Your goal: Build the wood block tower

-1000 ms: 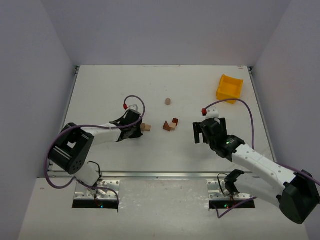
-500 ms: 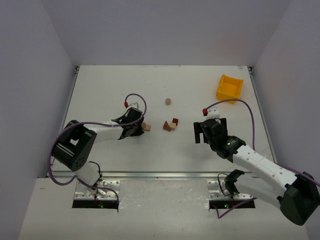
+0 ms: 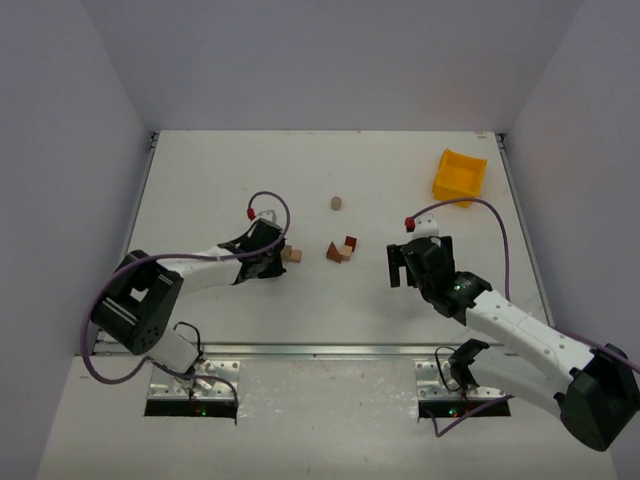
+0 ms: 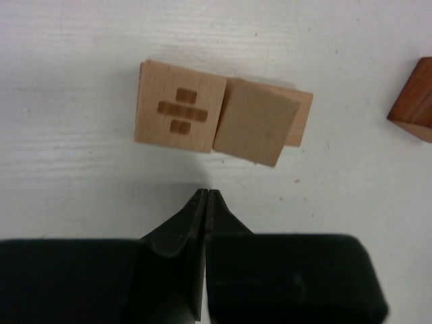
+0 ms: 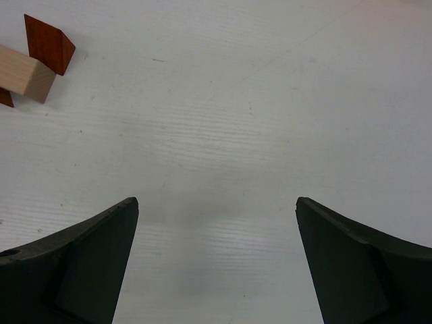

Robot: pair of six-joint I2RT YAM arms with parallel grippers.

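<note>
Three pale tan blocks lie together on the table, one with an engraved mark (image 4: 179, 111) and one turned slightly askew (image 4: 255, 125); from above they show as one small pair (image 3: 291, 255). My left gripper (image 4: 206, 194) is shut and empty, its tip just short of them (image 3: 277, 258). A little to the right sits a cluster: a reddish-brown wedge (image 3: 332, 251), a tan block (image 3: 345, 255) and a second red-brown wedge (image 3: 350, 241). My right gripper (image 5: 216, 202) is open over bare table, right of that cluster (image 3: 405, 266). The tan block (image 5: 27, 74) and red-brown piece (image 5: 48, 42) show at its view's top left.
A small tan cylinder (image 3: 336, 203) stands alone farther back. A yellow bin (image 3: 459, 176) sits at the back right corner. The cluster's reddish-brown wedge (image 4: 415, 101) shows at the right edge of the left wrist view. Grey walls close in the table (image 3: 220, 180) on three sides.
The left arm's elbow swung slightly out and to the front; its shut gripper stays beside the three tan blocks. The right arm and the blocks have not moved.
</note>
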